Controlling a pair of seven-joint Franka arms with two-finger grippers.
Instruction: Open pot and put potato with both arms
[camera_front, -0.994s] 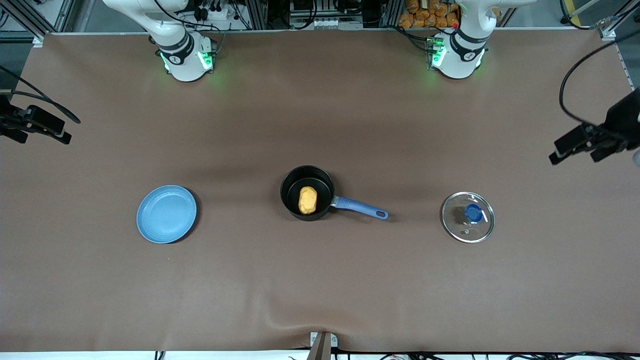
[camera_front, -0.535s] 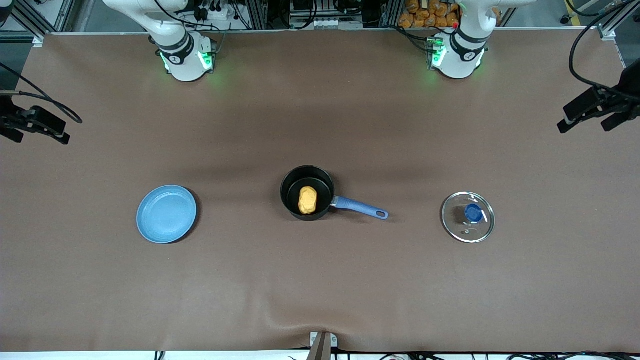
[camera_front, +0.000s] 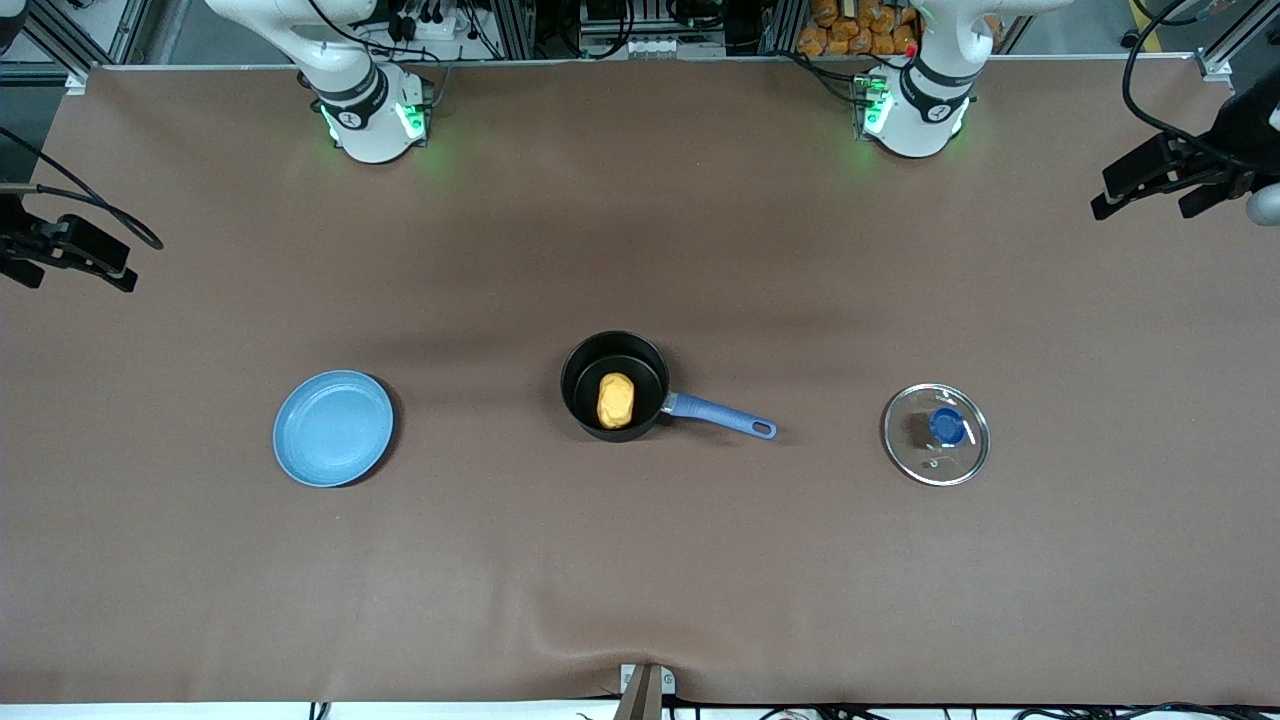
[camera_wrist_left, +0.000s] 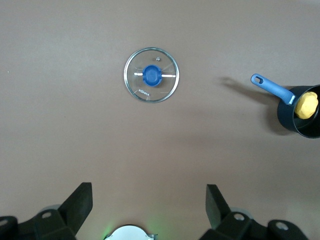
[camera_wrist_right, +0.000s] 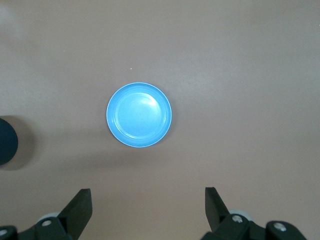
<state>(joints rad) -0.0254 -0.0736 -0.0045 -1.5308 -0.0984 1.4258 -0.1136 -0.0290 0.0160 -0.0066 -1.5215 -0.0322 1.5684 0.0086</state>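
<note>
The pot (camera_front: 614, 385) is sitting open mid-surface with the potato (camera_front: 615, 400) lying inside, its glass lid (camera_front: 936, 434) resting flat toward the left arm's end. I am seeing little left to fail; a stray sweep could knock the long blue handle (camera_front: 718, 415). The left gripper (camera_wrist_left: 149, 206) and right gripper (camera_wrist_right: 148, 207) are hanging high, fingers apart, the right over the smooth light-blue plate (camera_wrist_right: 139, 114).
</note>
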